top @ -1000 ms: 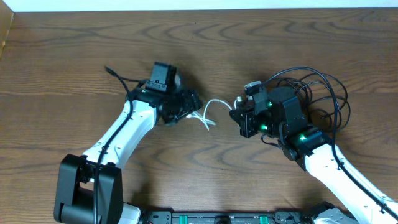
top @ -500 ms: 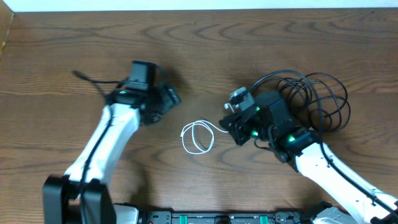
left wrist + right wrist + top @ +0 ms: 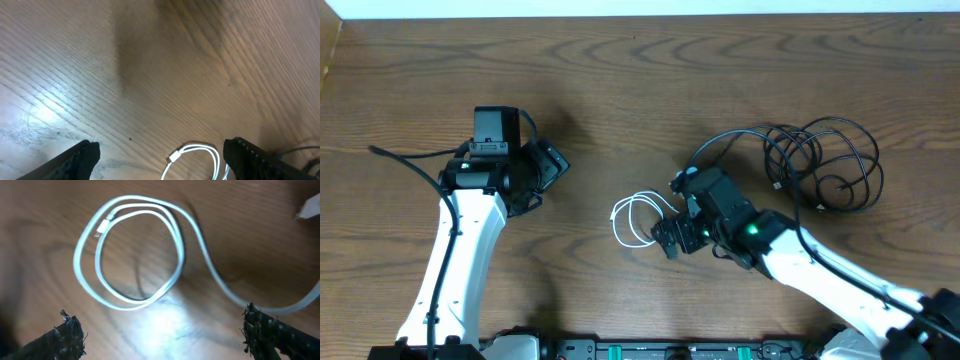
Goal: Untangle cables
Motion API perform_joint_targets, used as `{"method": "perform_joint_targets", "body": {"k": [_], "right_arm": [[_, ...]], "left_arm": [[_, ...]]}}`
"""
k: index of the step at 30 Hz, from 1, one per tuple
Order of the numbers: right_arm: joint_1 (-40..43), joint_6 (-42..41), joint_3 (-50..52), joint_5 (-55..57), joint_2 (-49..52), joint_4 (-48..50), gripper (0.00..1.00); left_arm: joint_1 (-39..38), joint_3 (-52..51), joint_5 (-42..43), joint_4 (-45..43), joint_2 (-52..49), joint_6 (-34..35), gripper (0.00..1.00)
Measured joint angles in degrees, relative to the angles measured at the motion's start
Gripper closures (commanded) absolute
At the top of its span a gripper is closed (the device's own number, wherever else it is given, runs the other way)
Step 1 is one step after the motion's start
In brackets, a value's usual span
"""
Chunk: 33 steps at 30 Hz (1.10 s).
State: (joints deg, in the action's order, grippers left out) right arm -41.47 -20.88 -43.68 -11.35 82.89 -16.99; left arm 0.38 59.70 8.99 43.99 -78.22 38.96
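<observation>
The white cable (image 3: pixel 638 198) lies loose on the table in a small double loop; its plug (image 3: pixel 102 226) shows in the right wrist view. A tail of it runs right toward my right arm. My right gripper (image 3: pixel 667 238) hovers just right of the loop, open, with the loop ahead of its empty jaws (image 3: pixel 160 322). The black cables (image 3: pixel 823 160) sit coiled together at the back right, apart from both grippers. My left gripper (image 3: pixel 546 172) is open and empty, well left of the white cable (image 3: pixel 197 150), which shows low in its view.
Wooden table (image 3: pixel 640 80) all round. A thin black wire (image 3: pixel 405 160) from the left arm trails to the left. A long strand of the black coil (image 3: pixel 720 140) arcs toward the right arm's wrist.
My right gripper opened and let go of the white cable, which dropped into a loop on the table. The right gripper moved down-left; my left arm drew back to the left.
</observation>
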Motion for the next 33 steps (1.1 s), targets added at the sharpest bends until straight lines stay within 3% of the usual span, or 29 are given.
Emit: {"method": "perform_joint_targets", "body": {"k": [6, 11, 13, 15, 21, 33], "right_arm": [[0.0, 6.6, -10.3, 6.5, 8.0, -2.7, 0.01], [0.0, 9.1, -12.5, 9.4, 12.2, -6.6, 0.01], [0.0, 8.5, -13.8, 9.9, 11.7, -10.4, 0.01], [0.0, 7.6, -15.0, 10.4, 10.1, -12.3, 0.01], [0.0, 3.3, -17.9, 15.8, 1.0, -22.4, 0.01], [0.0, 3.1, -15.4, 15.5, 15.5, -10.1, 0.01]], "left_arm": [[0.0, 0.0, -1.9, 0.8, 0.0, 0.0, 0.13], [0.0, 0.0, -3.2, 1.7, 0.0, 0.0, 0.12], [0.0, 0.0, -3.9, 1.7, 0.0, 0.0, 0.11], [0.0, 0.0, -4.3, 1.8, 0.0, 0.0, 0.01], [0.0, 0.0, -4.9, 2.2, 0.0, 0.0, 0.01], [0.0, 0.0, -4.9, 2.3, 0.0, 0.0, 0.02]]}}
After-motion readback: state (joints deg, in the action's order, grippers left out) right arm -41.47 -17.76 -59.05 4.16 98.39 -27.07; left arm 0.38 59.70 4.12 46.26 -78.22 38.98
